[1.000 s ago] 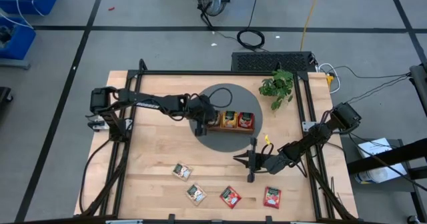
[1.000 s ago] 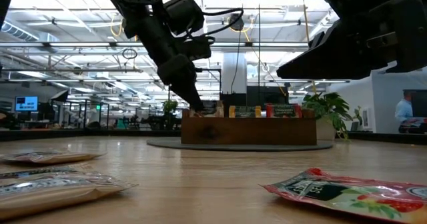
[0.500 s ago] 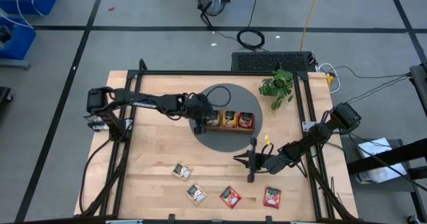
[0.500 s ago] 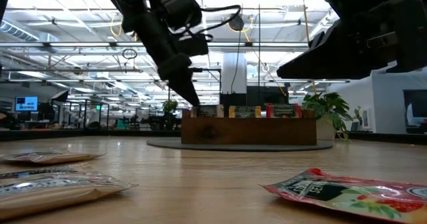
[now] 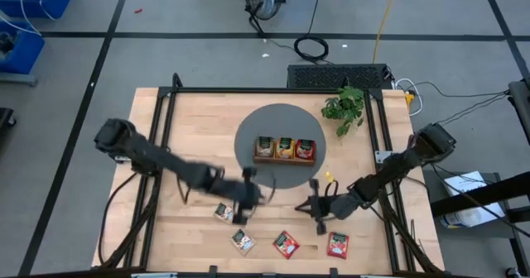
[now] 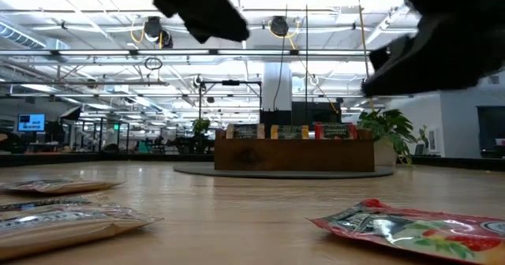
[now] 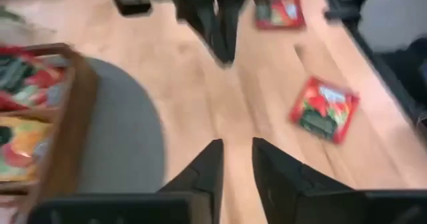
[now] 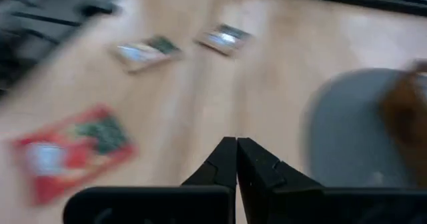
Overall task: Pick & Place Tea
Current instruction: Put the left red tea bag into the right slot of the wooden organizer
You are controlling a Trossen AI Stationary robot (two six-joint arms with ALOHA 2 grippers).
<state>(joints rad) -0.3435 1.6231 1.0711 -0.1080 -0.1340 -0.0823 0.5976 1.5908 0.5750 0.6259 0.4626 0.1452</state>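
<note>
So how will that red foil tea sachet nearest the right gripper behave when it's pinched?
The red foil tea sachet lies flat on the wooden table, so gripping an edge may be hard. In the low view it looks crinkled and puffy, so it is probably light and floppy. Its glossy film may slip. The right gripper is shut.

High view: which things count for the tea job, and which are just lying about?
Job:
- loose tea sachets: cream, cream, red, red
- wooden tray, sachets already in it
- left gripper
- right gripper

Lying about:
- potted plant
- grey round mat
</note>
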